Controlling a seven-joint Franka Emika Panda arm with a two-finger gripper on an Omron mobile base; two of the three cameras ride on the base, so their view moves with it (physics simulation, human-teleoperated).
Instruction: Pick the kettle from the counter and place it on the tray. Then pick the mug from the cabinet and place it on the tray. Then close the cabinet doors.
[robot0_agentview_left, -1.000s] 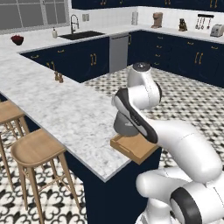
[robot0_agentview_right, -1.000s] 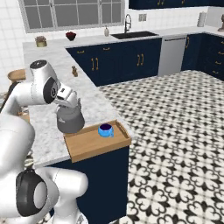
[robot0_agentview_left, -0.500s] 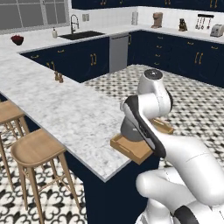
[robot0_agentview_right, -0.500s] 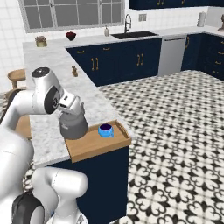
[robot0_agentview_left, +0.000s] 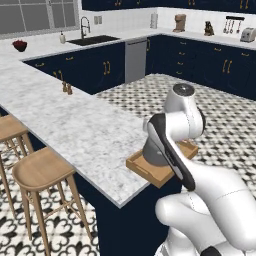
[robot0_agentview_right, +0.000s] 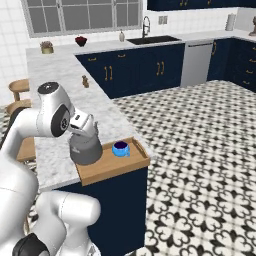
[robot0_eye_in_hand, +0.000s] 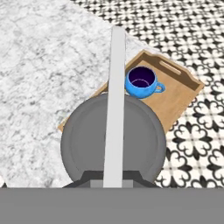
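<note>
Grey metal kettle (robot0_agentview_right: 86, 149) hangs just above the wooden tray (robot0_agentview_right: 136, 162) at the marble table (robot0_agentview_left: 75, 125) edge, blue mug (robot0_agentview_right: 120, 149) just beside it. My tool (robot0_agentview_right: 86, 131) holds the kettle by its handle.

Two wooden stools (robot0_agentview_left: 37, 172) stand at 8 o'clock in the left base view, against the navy base. A sink with a curved faucet (robot0_agentview_left: 85, 27) sits at 11 o'clock, a red bowl (robot0_agentview_left: 20, 45) left of it. A steel dishwasher (robot0_agentview_right: 198, 62) shows at 2 o'clock in the right base view. The floor (robot0_agentview_right: 200, 150) is black-and-white patterned tile.
</note>
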